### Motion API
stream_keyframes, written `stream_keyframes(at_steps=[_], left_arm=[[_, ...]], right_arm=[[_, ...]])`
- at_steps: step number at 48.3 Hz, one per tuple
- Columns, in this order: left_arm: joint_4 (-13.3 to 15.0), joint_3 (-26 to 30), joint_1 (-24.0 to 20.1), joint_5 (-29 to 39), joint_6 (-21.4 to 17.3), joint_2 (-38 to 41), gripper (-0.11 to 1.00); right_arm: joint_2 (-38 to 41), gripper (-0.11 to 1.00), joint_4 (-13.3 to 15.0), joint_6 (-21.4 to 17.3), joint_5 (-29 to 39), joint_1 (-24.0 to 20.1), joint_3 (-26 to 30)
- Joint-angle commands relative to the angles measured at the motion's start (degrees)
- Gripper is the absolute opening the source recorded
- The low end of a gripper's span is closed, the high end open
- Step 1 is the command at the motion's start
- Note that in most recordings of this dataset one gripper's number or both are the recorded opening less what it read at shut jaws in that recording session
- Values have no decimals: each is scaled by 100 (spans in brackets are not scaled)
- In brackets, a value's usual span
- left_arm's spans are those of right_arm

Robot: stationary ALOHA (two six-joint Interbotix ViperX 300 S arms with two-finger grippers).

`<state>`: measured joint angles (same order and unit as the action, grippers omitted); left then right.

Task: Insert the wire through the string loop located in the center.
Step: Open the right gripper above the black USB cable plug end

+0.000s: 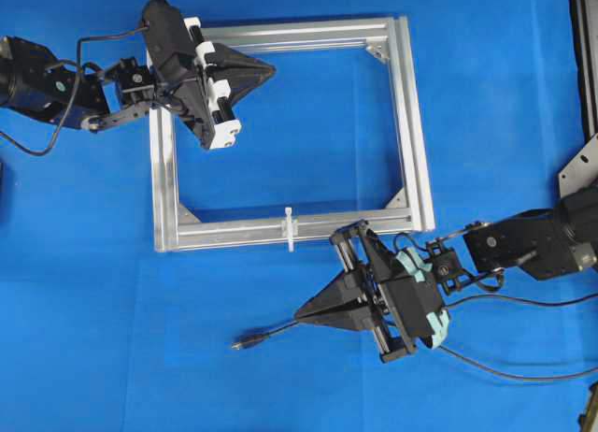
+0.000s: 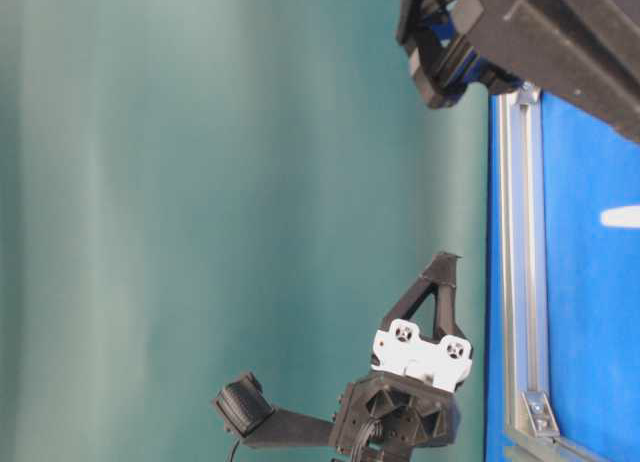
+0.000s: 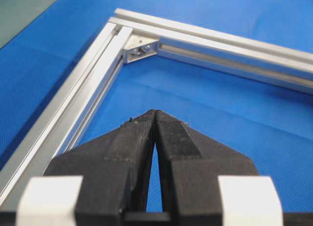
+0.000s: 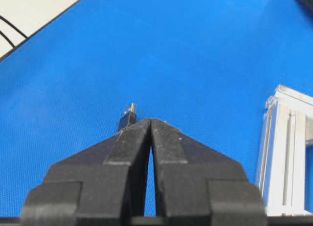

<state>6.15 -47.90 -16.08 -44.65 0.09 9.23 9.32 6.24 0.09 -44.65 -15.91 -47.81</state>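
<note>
The wire (image 1: 271, 333) is a thin black cable lying on the blue cloth, with its plug tip (image 1: 239, 342) at the left end. My right gripper (image 1: 297, 313) is shut just above and beside the wire, with nothing seen between its tips. In the right wrist view the plug (image 4: 127, 119) pokes out just left of the right gripper (image 4: 150, 121). The string loop (image 1: 290, 228), a small white strip, stands across the near bar of the silver frame (image 1: 411, 123). My left gripper (image 1: 273, 72) is shut and empty over the frame's far left part, with its closed tips (image 3: 155, 112) pointing at the frame's far corner.
Frame bars (image 3: 88, 89) run left of and beyond the left gripper. The frame's near corner (image 4: 283, 152) lies right of the right gripper. Black arm cables (image 1: 523, 371) trail over the cloth at the right. The table-level view shows the left gripper (image 2: 447, 260) above the far bar (image 2: 515, 232).
</note>
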Motion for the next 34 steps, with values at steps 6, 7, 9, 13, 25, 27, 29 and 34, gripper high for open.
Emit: stream_keyframes(at_steps=[6, 7, 9, 13, 25, 27, 29, 34], left_arm=[[-123, 53, -9, -26, -26, -211, 0], [-123, 44, 0, -26, -26, -220, 0], [-123, 26, -9, -26, -26, -220, 0], [-123, 0, -9, -44, -26, -229, 0], [-123, 0, -9, -44, -26, -237, 0], [-123, 0, 0, -53, -18, -237, 0], [-123, 0, 0, -53, -18, -237, 0], [-123, 9, -9, -62, -18, -237, 0]], right_arm=[[-255, -5, 9, -26, 123, -44, 97], [-264, -5, 9, -35, 141, -53, 97], [-272, -5, 9, -79, 141, -70, 97], [-281, -5, 9, -202, 132, -88, 88], [-281, -5, 9, -457, 176, -105, 97], [-281, -5, 9, -492, 176, -123, 97], [-281, -4, 9, -563, 176, -123, 97], [-281, 9, 0, -668, 176, -123, 97]])
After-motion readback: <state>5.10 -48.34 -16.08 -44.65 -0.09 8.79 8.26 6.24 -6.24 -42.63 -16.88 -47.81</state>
